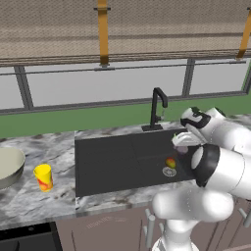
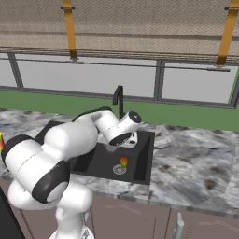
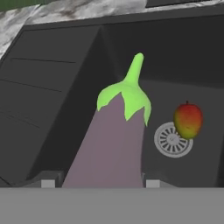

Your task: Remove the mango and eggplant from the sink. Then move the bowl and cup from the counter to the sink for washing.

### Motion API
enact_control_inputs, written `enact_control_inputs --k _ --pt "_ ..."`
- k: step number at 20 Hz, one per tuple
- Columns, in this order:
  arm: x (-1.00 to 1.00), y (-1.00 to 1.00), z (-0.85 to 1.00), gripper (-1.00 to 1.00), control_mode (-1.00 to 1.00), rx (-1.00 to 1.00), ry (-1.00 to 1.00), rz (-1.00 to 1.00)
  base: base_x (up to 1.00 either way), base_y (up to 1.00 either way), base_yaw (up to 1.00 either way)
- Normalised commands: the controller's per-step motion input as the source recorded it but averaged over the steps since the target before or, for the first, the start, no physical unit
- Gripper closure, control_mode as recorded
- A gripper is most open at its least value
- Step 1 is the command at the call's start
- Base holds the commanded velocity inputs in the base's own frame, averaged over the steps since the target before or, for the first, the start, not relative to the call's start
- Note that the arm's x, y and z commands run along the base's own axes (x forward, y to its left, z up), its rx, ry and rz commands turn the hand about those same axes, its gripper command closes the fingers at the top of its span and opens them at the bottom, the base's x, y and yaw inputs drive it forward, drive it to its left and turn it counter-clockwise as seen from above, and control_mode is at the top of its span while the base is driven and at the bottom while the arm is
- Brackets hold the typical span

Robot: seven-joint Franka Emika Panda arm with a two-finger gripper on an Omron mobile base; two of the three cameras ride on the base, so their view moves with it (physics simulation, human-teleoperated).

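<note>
Marble counter (image 1: 54, 147), grey-white with dark veins, runs under a wide window; a rectangular dark sink (image 1: 112, 162) is set into it, with 1 black curved faucet (image 1: 158, 105) behind. In the basin lies 1 oval red-yellow mango (image 3: 188, 120) just beside the round metal drain (image 3: 172, 141). The gripper (image 3: 101, 183) is clamped on 1 long, smooth, pale purple eggplant (image 3: 111, 144) — green cap up — above the basin. Left of the sink stand 1 yellow cup (image 1: 43, 177) and 1 wide beige bowl (image 1: 10, 166).
</note>
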Motion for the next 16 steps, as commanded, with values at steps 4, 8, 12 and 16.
enact_control_inputs --k 4,8,12,16 --pt "-0.24 -0.11 0.38 1.00 -1.00 0.00 0.00 0.00 0.00 0.00 0.00" --pt "-0.19 -0.15 0.40 1.00 -1.00 -0.03 0.00 0.00 0.00 0.00 0.00" --pt "-0.13 -0.23 0.36 1.00 -1.00 -0.12 0.00 0.00 0.00 0.00 0.00" --pt "-0.09 -0.30 0.27 1.00 -1.00 -0.19 0.00 0.00 0.00 0.00 0.00"
